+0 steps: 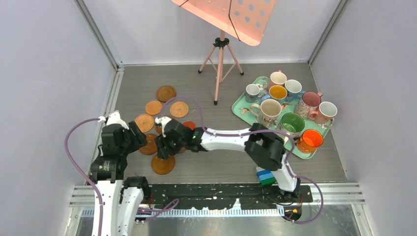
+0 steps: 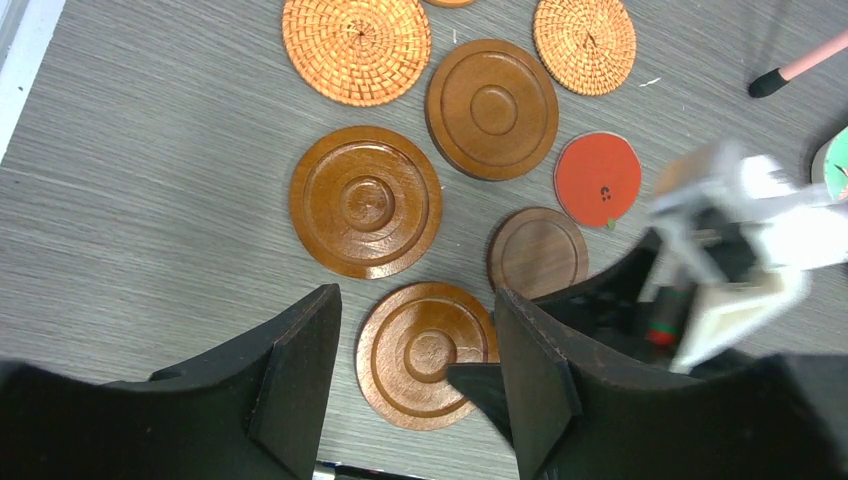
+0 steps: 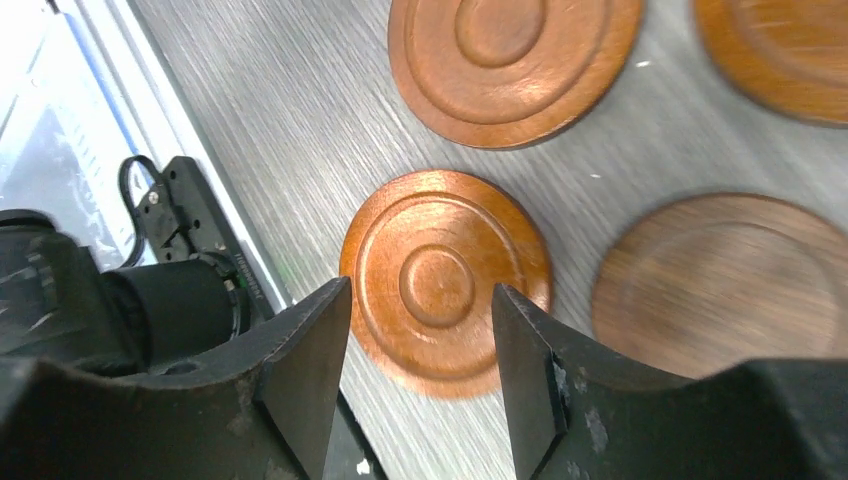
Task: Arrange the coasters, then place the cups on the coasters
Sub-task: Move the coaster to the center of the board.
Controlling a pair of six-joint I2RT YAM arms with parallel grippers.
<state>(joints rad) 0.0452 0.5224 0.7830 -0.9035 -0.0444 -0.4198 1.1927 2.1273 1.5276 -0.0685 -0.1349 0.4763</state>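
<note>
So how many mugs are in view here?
9 mugs, all on the green tray at right: four at its far end, three mid-tray, two nearest. None seems hidden.

Right arm (image 2: 745,225) blurred in left wrist view; large woven coaster (image 2: 357,45) cut by top edge.

The ringed coasters (image 2: 365,200) are glossy brown, the woven coasters (image 2: 356,45) orange-tan, one coaster (image 2: 597,178) red. The counter (image 2: 150,200) is streaked grey, the tray (image 1: 238,107) mint floral.

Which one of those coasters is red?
The small flat red coaster on the right side of the cluster, next to the plain dark brown one; the rest are brown wood or woven orange.
</note>
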